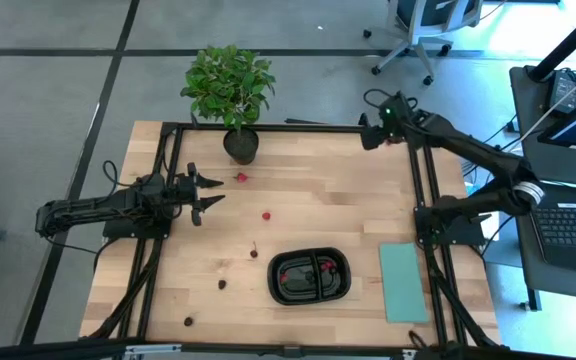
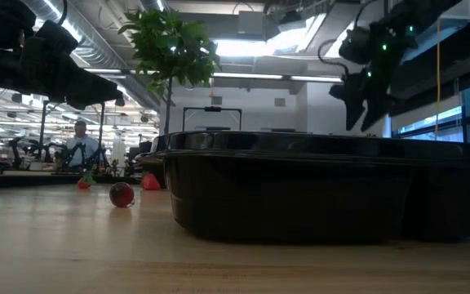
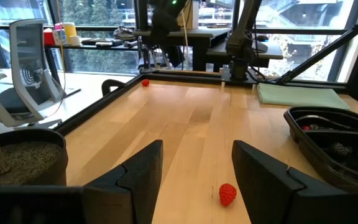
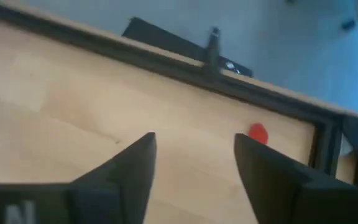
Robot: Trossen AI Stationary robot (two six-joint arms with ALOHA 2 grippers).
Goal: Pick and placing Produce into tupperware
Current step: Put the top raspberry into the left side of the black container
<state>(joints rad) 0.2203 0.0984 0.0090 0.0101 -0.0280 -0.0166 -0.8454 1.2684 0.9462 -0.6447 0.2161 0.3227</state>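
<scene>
Produce [image 3: 227, 193] lies low-centre before the left pincer [image 3: 197, 168], part open and empty; straddle it squarely, then close gently.

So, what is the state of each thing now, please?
Left gripper: open, empty, beside the plant.
Right gripper: open, empty, at the far table edge.
Tupperware: upright, some berries inside.
Loose berries: scattered on the table.
Teal mat: flat, beside the tupperware.
</scene>
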